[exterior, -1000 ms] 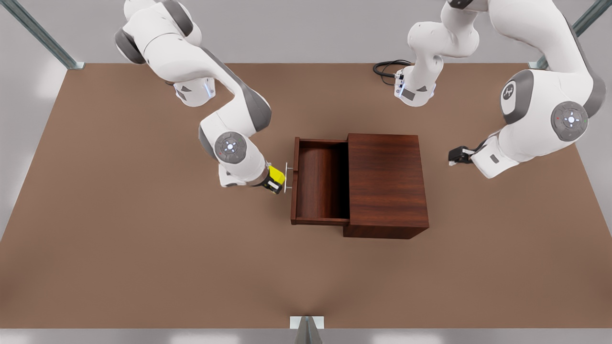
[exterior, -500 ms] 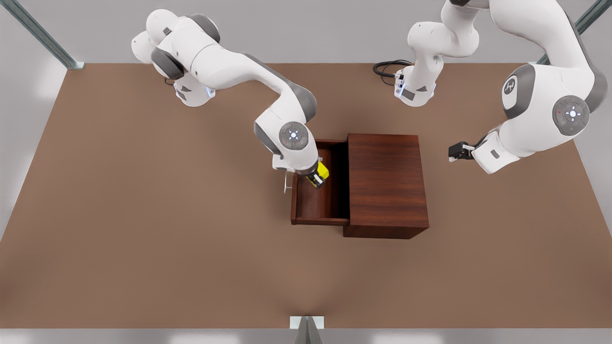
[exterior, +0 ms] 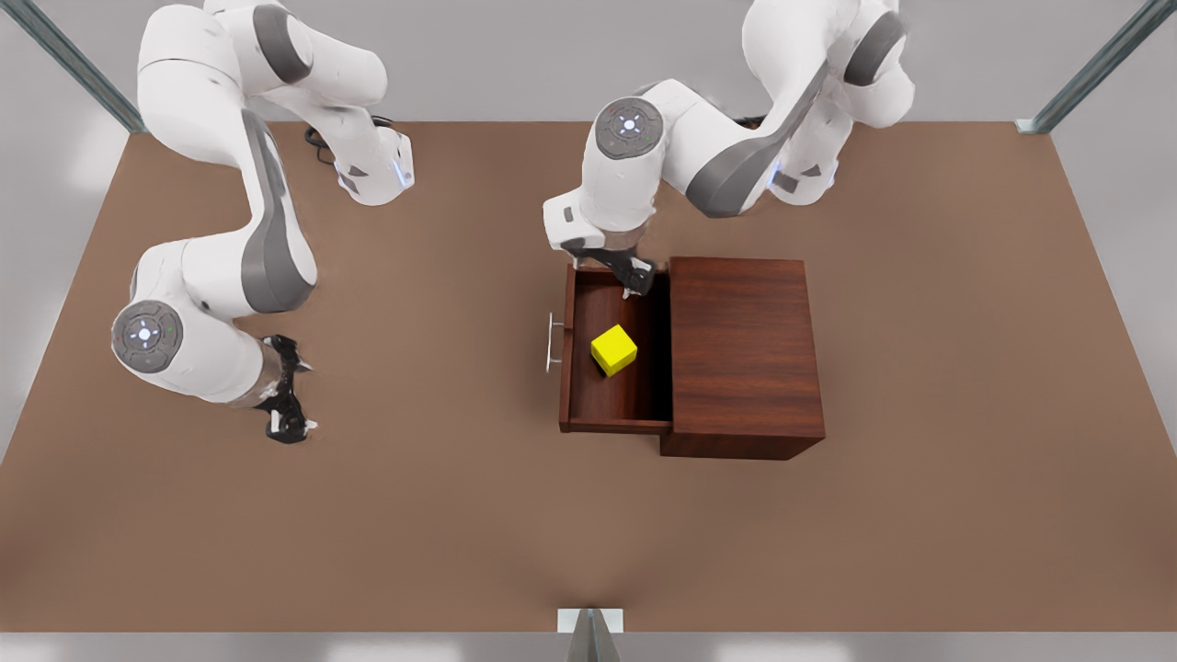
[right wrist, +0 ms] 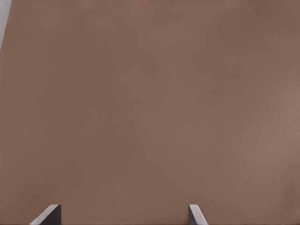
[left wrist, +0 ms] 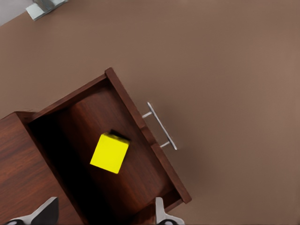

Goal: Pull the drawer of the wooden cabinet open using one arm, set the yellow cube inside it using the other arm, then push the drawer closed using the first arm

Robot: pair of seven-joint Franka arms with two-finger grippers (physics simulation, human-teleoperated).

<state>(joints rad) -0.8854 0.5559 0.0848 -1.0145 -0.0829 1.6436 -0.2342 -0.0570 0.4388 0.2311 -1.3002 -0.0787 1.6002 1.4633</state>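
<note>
Where half a second ago it was carried, the yellow cube (exterior: 613, 349) now lies loose in the open drawer (exterior: 614, 405) of the wooden cabinet (exterior: 743, 354). Left gripper (exterior: 633, 279) has arrived over the drawer's far corner, spread empty; right gripper (exterior: 287, 391) has withdrawn over bare table (exterior: 414, 515), fingers apart.

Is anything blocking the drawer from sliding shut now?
Possibly the left tool, open, over the drawer corner by the cabinet; its height is unclear. The yellow cube sits inside. Right tool waits aside.
</note>
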